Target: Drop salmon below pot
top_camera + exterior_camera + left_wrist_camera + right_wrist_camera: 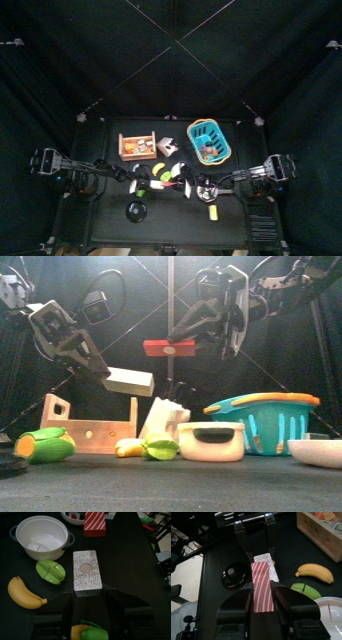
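Mid-carry: pinches the salmon (261,587) in the right claw (261,577), aloft over the desk (304,552), not yet at the pot (234,574). Grips a speckled block (87,569) in the left claw (87,594), raised just beside. Next probably calls for carrying the salmon to bare desk at the pot's front side, then spreading the claw.

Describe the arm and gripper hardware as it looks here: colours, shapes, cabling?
Both arms are black, built of jointed segments with chunky motor blocks, and dark cables loop off them. The left gripper and right gripper each have two long, flat black jaws rising from a broad black base. No markings legible.
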Available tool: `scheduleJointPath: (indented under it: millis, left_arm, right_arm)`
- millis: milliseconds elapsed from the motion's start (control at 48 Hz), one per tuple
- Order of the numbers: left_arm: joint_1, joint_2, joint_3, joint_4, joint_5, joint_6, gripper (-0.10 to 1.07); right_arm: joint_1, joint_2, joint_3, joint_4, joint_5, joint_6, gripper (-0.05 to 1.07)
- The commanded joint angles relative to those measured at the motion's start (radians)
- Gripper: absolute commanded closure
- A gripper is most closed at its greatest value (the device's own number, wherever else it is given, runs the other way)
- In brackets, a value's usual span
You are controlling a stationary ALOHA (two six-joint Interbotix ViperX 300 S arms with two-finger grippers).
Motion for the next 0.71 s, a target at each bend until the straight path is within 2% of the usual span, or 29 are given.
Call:
scheduleJointPath:
  millis: [0, 292, 688]
  left_arm:
    - [0.003, -0.009, -0.011, -0.002, -0.005, 0.002, 0.43]
    - [0.011, -0.023, 0.008, 0.0, 0.003, 0.002, 0.43]
    - [0.031, -0.146, 0.089, -0.026, 0.072, 0.0, 0.44]
  right_arm:
    - [-0.002, -0.034, -0.008, 0.003, -0.003, -0.002, 0.43]
    - [0.0, -0.034, 0.003, 0.005, -0.003, 0.0, 0.43]
    - [0.002, -0.017, 0.012, 0.029, -0.003, 0.0, 0.43]
